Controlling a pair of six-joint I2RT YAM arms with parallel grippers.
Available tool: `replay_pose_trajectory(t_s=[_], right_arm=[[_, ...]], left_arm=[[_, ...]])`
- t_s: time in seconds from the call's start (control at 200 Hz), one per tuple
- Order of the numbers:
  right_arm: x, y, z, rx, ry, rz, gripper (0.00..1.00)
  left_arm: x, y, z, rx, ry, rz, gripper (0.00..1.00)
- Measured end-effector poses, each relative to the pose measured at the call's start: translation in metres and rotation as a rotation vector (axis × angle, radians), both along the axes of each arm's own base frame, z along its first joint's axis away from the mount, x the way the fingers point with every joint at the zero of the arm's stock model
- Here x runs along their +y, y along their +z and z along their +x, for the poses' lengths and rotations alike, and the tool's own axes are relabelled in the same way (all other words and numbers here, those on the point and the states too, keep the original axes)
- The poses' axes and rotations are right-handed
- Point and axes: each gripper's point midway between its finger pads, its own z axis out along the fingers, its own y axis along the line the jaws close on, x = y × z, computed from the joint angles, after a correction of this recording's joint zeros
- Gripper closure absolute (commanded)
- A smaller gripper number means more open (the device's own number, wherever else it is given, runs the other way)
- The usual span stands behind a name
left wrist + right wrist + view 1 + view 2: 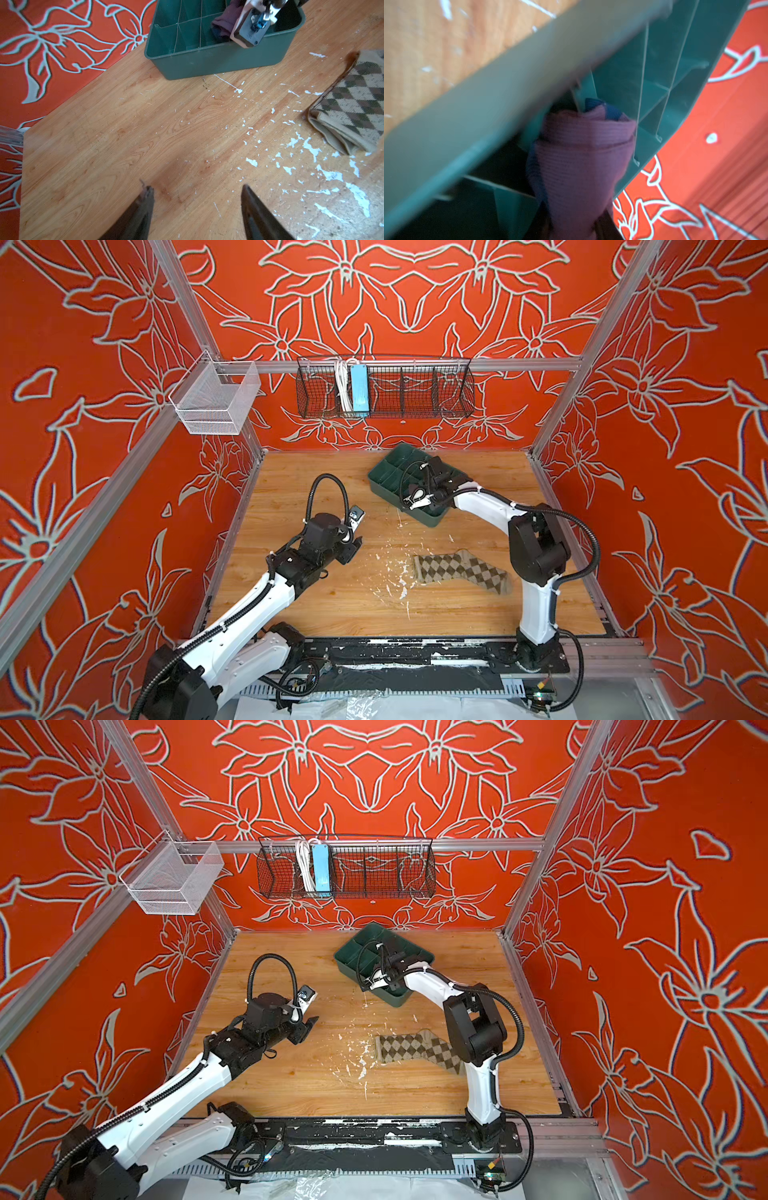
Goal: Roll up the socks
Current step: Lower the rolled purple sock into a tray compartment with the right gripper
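right gripper apparently clenched on rolled purple sock inside green bin, left gripper released, empty

Scuffed wooden tabletop, green divided bin at back, argyle sock lying flat

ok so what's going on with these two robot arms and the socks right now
The right end effector holds a rolled purple sock down inside a compartment of the green divided bin at the back of the table. The left end effector hangs open and empty over bare wood. The argyle sock lies flat and unrolled on the table beside the right arm, so one sock looks rolled and one does not.
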Motion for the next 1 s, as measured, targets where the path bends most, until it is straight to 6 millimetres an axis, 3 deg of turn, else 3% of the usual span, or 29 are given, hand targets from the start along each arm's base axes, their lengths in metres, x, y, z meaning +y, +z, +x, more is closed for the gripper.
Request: replay_pose_trajectory(t_s=[0.195, 0.41, 0.55, 1.001], right_arm=[[0.027, -0.008, -0.030, 0.075, 0.029, -0.002, 1.00], [0.093, -0.002, -0.066, 0.226, 0.082, 0.057, 1.00], [0.127, -0.003, -0.081, 0.317, 0.094, 0.122, 1.00], [0.160, -0.025, -0.099, 0.503, 0.069, 0.261, 1.00]], left_arm=[[0.002, 0.017, -0.004, -0.049, 0.000, -0.030, 0.34], [0.008, 0.041, -0.013, -0.123, 0.012, -0.073, 0.33], [0.014, 0.043, -0.020, -0.138, 0.030, -0.083, 0.33], [0.037, 0.048, -0.038, -0.156, 0.117, -0.090, 0.30]])
